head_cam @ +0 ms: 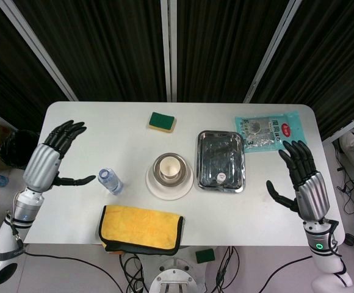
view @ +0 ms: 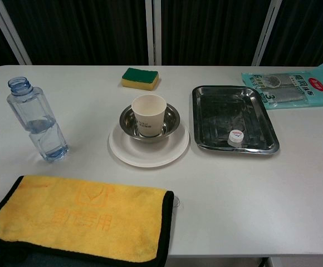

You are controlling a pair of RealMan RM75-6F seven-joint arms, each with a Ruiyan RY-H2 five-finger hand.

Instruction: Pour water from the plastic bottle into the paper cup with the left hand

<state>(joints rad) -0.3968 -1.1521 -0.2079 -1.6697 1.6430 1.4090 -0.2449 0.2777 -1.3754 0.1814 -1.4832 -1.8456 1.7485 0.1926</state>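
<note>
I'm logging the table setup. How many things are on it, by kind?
Bottle: 1
Cup: 1
Bowl: 1
Plate: 1
Tray: 1
Cap: 1
Sponge: 1
Cloth: 1
Packet: 1
Total: 9

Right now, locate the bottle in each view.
Head view: bottle left of centre, beside the left hand.
Chest view: bottle at the far left, upright, uncapped.
Shared landmark: the cup in its bowl, to the bottle's right.
</note>
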